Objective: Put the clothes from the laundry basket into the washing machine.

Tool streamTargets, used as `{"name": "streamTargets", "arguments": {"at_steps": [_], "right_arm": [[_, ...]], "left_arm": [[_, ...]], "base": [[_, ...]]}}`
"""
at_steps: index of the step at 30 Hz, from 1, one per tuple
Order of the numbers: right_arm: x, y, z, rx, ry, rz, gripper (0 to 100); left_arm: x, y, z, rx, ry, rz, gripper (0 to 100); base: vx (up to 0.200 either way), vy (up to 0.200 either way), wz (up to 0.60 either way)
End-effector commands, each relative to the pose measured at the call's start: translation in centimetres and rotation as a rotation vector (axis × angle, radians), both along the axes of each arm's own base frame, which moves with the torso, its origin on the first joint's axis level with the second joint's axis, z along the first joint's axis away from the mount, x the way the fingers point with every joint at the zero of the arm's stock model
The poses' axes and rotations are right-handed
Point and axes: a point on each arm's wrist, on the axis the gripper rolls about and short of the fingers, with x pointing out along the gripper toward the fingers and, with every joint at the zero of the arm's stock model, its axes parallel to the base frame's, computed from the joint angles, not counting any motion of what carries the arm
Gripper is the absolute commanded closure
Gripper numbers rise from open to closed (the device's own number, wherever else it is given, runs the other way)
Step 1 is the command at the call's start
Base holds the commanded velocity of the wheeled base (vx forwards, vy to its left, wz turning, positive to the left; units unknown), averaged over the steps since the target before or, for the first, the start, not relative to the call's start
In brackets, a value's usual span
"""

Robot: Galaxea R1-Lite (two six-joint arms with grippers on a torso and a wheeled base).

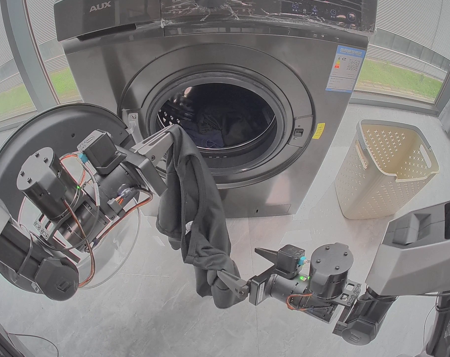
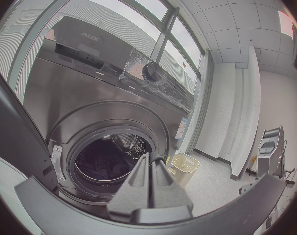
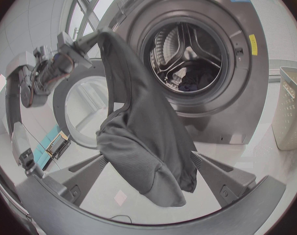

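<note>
Hanging between the two claws is a grey garment [image 1: 200, 209], just in front of the washing machine [image 1: 304, 75]. Nearest, the right claw [image 1: 231, 279] is low down at the garment's bottom end. Its fingers [image 3: 86, 175] are spread wide apart, and the cloth droops between them, so it is not squeezing the cloth. Higher up and farther away on the left, the left claw [image 1: 160, 142] is squeezed shut on the top end of the garment. It holds that end right by the edge of the round opening [image 1: 220, 115]. The round door [image 1: 51, 130] is swung open to the left.

Some of the job looks done. Dark clothes [image 1: 220, 127] lie at the bottom of the drum. The laundry basket [image 1: 383, 174] stands on the floor to the right of the machine, well apart from the claws, and I can see no clothes in the part that shows. I think the grey garment may be the last thing. It is not inside yet. I think its top end has to go in through the opening first, and then the long hanging end has to go in after it, so that nothing is left over the rim.

The floor [image 1: 150, 318] is pale, smooth and shiny. Behind the machine are big windows [image 1: 408, 70], with green grass outside.
</note>
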Motion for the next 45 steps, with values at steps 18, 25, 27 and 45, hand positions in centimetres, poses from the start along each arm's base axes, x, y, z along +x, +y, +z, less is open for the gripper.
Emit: {"name": "streamTargets", "arguments": {"at_steps": [18, 25, 27, 45], "right_arm": [[6.6, 2.0, 0.2, 0.064, -0.156, -0.095, 0], [9.5, 3.8, -2.2, 0.042, -0.186, -0.082, 0], [10.3, 4.4, -2.6, 0.052, -0.207, -0.073, 0], [14.0, 8.5, -2.5, 0.138, -0.325, -0.073, 0]], "left_arm": [[-1.0, 0.0, 1.0, -0.010, -0.039, -0.015, 100], [-1.7, -0.2, 1.5, -0.019, -0.057, -0.035, 100], [-1.9, -0.2, 1.7, -0.022, -0.062, -0.038, 100], [-3.7, -1.4, 2.2, -0.031, -0.072, -0.117, 100]], "base": [[0.000, 0.000, 0.00], [0.000, 0.000, 0.00], [0.000, 0.000, 0.00], [0.000, 0.000, 0.00]]}}
